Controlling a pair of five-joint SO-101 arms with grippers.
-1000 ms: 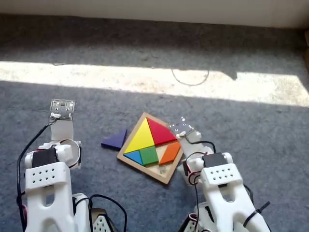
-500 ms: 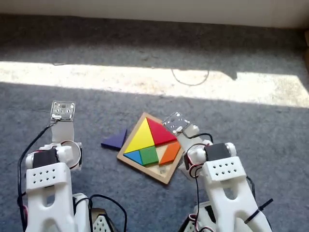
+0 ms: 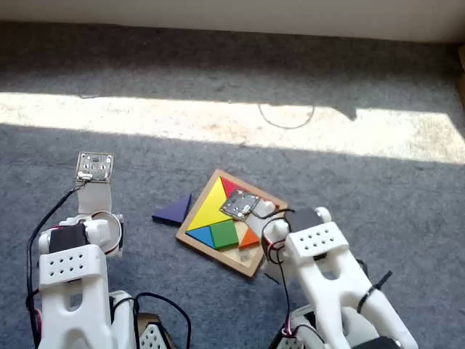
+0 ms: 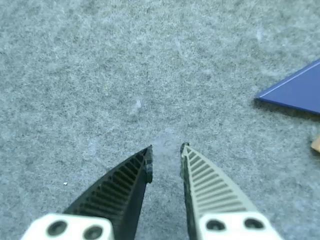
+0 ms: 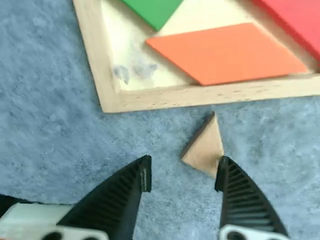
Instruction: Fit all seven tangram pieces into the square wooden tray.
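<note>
Within a second our right arm (image 3: 320, 251) has swung left over the wooden tray (image 5: 200, 94), leaving the right claw (image 5: 184, 160) released above a small tan triangle (image 5: 206, 147) lying on the carpet (image 5: 45, 125) just outside the rim; a pickup, we judge, is near, the purple triangle (image 3: 174, 210) still out at left.

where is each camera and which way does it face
High view: fixed overhead, looking down on the square wooden tray and dark blue triangle piece on grey carpet; left arm and right arm show.
Left wrist view: on the left arm, facing down at carpet; open left pincer shows.
Right wrist view: on the right arm, facing down at the tray's corner and a small wooden triangle; open right pincer shows.
Shared: blue triangle in high and left wrist; tray in high and right wrist.
</note>
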